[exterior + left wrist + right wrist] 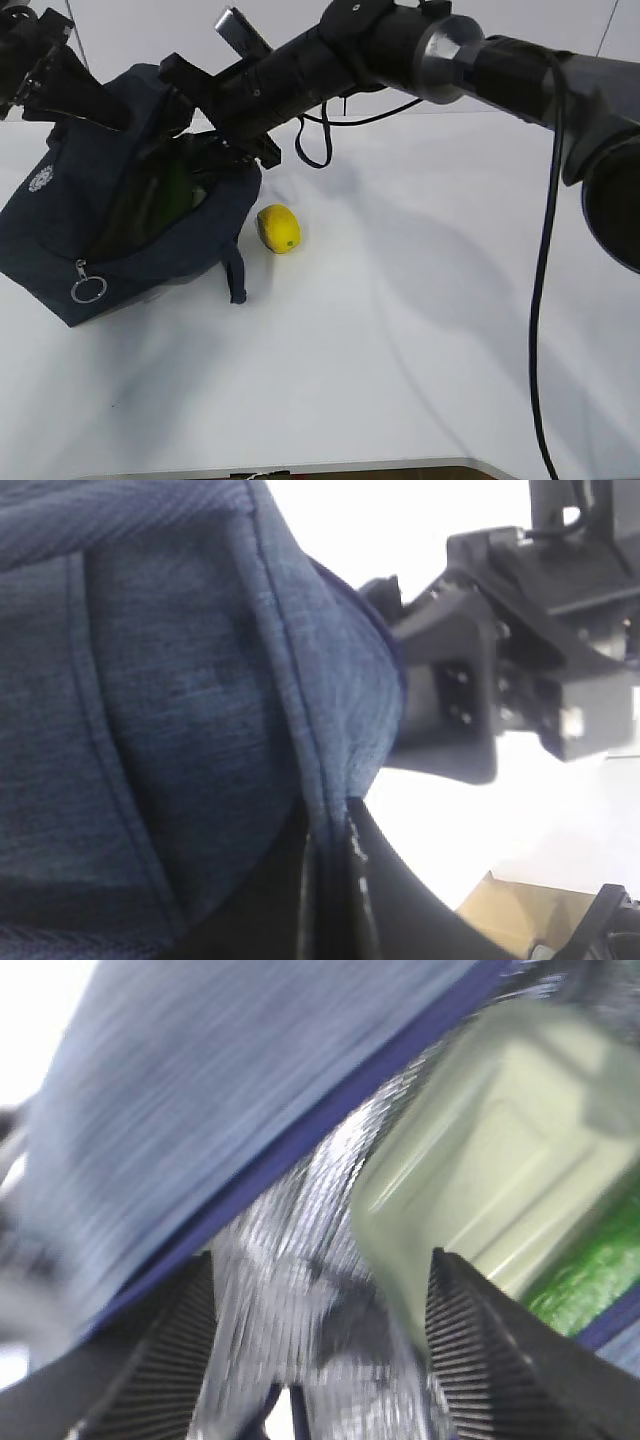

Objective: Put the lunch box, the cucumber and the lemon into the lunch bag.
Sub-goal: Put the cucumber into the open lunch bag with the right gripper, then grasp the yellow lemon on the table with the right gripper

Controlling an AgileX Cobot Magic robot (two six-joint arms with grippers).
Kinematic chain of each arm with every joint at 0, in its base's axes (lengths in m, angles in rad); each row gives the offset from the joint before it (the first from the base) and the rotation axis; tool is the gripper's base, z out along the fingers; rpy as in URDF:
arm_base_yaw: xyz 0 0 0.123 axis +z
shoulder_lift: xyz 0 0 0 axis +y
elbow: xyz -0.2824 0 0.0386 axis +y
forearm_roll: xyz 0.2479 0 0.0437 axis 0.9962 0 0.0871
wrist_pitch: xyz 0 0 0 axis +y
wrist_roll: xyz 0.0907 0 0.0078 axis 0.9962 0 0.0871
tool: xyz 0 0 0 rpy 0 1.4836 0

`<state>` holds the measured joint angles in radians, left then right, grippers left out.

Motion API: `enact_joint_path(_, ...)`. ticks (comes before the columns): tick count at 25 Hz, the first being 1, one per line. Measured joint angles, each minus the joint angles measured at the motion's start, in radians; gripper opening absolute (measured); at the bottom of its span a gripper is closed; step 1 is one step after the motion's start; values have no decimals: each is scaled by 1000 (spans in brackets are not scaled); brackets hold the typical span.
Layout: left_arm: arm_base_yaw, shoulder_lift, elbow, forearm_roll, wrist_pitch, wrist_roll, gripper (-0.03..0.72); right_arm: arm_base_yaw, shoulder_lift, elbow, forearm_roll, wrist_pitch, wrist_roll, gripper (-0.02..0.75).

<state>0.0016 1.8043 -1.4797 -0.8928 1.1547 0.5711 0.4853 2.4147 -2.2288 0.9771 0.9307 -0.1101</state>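
Right claw (320, 1360) hovering spread wide inside the lunch bag (60, 210), over the lunch box (500, 1160) and cucumber (585, 1275) lying within; left claw (335, 880) pinching the bag's rim shut-tight; lemon (279, 228) sitting on the desk (420, 330) beside the bag.

Bright, even light washes the white tabletop (420, 330) in the exterior view, with soft grey arm shadows across it. The left wrist view is blown out white behind the lunch bag (150, 710). The right wrist view is heavily smeared and out of focus.
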Motion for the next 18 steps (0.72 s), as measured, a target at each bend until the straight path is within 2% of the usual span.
enact_joint_path(5, 16, 0, 0, 0, 0, 0, -14, 0, 1, -39, 8, 76, -66, 526)
enact_joint_path(18, 129, 0, -2, 62, 0, -23, -14, -31, 1, -51, 19, 215, -111, 526)
